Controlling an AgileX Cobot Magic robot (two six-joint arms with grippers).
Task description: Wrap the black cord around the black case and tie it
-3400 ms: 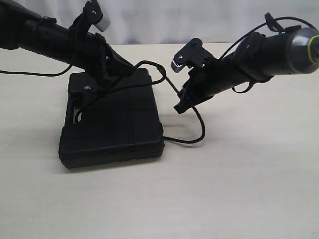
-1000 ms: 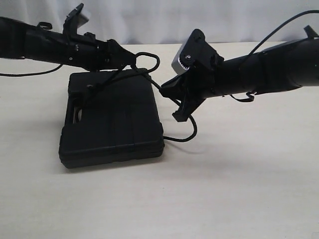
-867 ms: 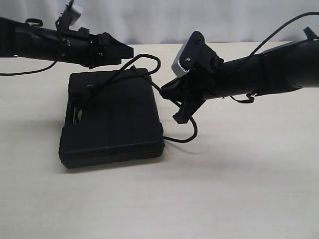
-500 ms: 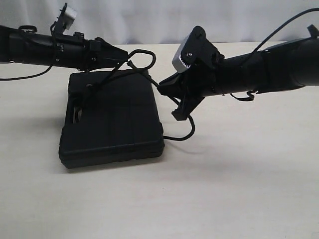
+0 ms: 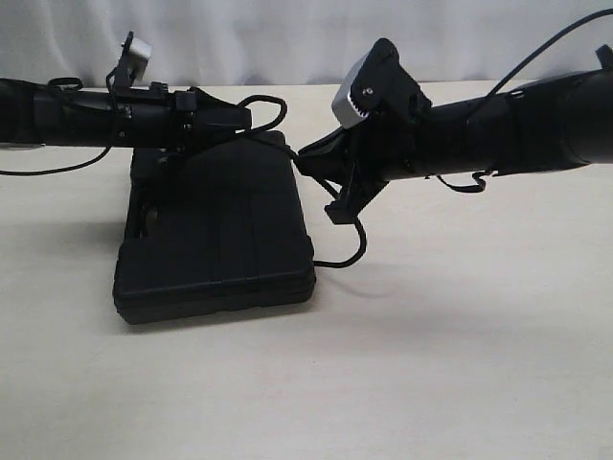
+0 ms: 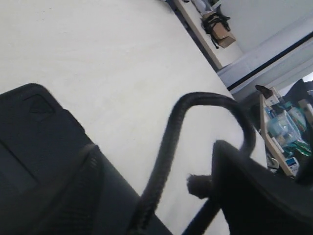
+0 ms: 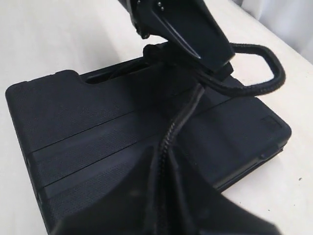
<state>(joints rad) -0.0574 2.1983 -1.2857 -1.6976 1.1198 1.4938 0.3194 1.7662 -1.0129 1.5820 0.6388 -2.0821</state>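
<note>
Both pincers [image 5: 244,117] [image 5: 321,177] clenched on braided black cord [image 6: 166,147] above ribbed, flat black case [image 5: 215,235].

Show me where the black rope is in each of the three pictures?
Exterior view: the black cord loops above the far edge of the black case, between the two grippers, then hangs to the table.
Left wrist view: the cord arches through the middle of the picture, its frayed tip beside it.
Right wrist view: the cord runs up the middle and loops off to one side.
Shared landmark: the black case, seen in all three views.
</note>
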